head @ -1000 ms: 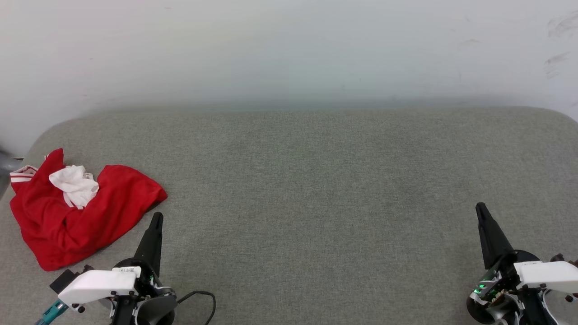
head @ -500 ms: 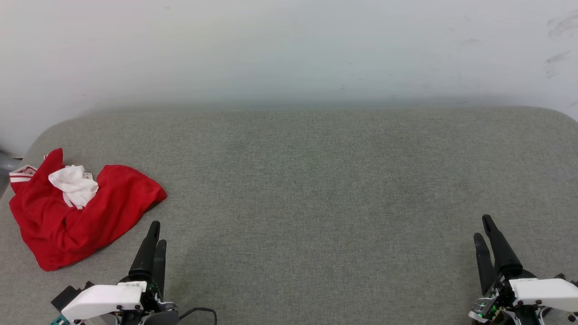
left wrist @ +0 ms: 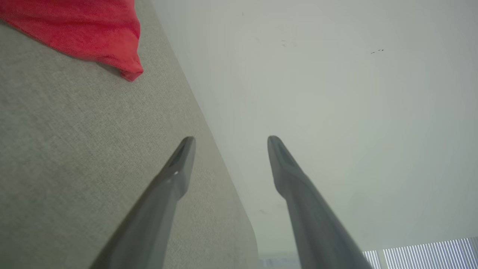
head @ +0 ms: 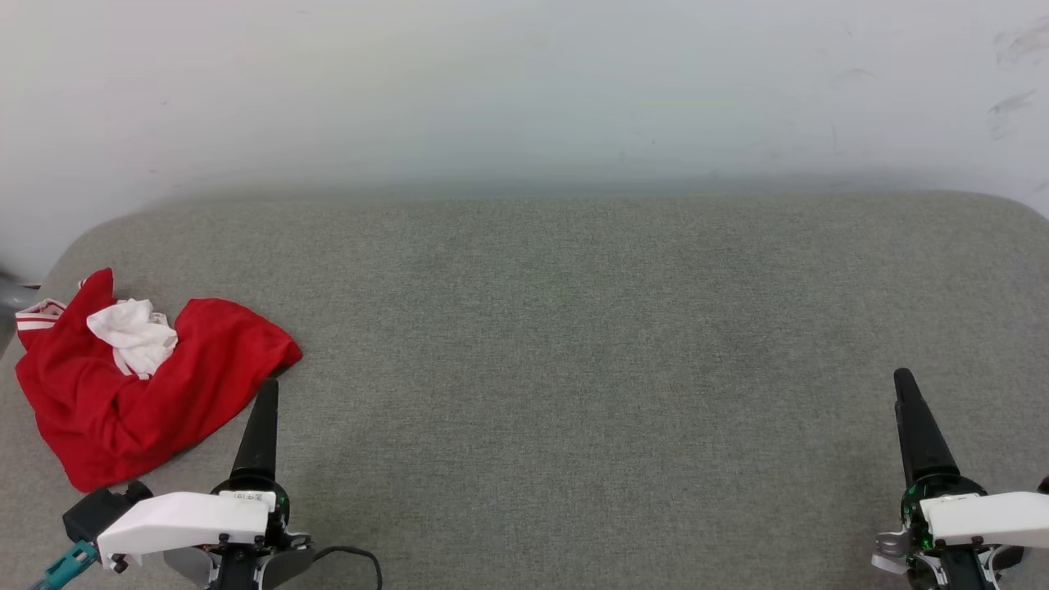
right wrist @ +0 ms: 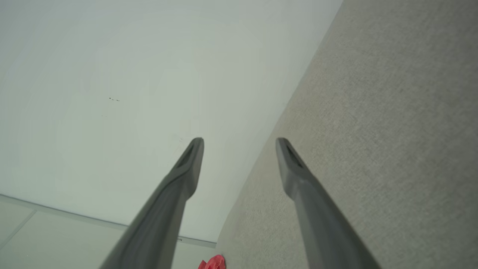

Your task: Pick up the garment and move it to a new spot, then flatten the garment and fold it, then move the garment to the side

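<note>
Head view: crumpled red shirt lay just ahead of the open left claw

The garment (head: 139,393) lay in a crumpled heap, red with a bunched white sleeve on top and striped trim at the edge farthest from the claw. It sat just ahead and to the left of the left claw (head: 267,387), whose tips pointed past the heap's nearest corner without touching it. In the left wrist view, the two dark fingers stood apart with nothing between them, and the red cloth showed ahead of them, off to their left. The heap rested on a grey padded surface (head: 574,328), close to its left rim. Well away to the right of that claw, the right claw (head: 902,377) hovered over bare padding, its fingers likewise spread and empty. A pale wall (head: 524,82) rose beyond both.

The pick-up seemed not yet begun. Because the left claw pointed beside the heap rather than at it, closing straight ahead would likely catch nothing. A pinch on one loose fold could lift only a layer, let the shirt slide out, or drag it over the nearby rim.
</note>
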